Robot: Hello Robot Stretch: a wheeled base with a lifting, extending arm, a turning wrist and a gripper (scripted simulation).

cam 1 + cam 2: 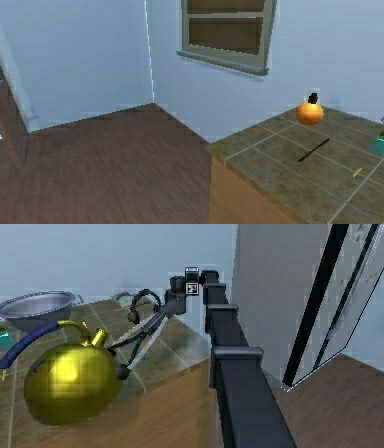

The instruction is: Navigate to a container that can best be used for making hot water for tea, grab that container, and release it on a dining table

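A shiny gold kettle [68,384] with a yellow knob and a blue handle bulks large at the arm side view's lower left, over the tiled countertop [180,352]. My arm's dark bar [235,364] rises from the bottom edge, and the gripper [122,346] points its thin fingers [140,332] down-left toward the kettle's top. I cannot tell whether it holds the kettle. In the forward view an orange round vessel with a black top [310,111] stands on the tiled counter [270,160] near the wall.
A silver bowl [40,306] sits at the counter's back left. A tall grey panel with a dark stripe [322,304] stands at the right. Ahead, a window [226,35], dark wood floor [110,160], a thin dark stick [314,150] and a teal thing [380,138] on the counter.
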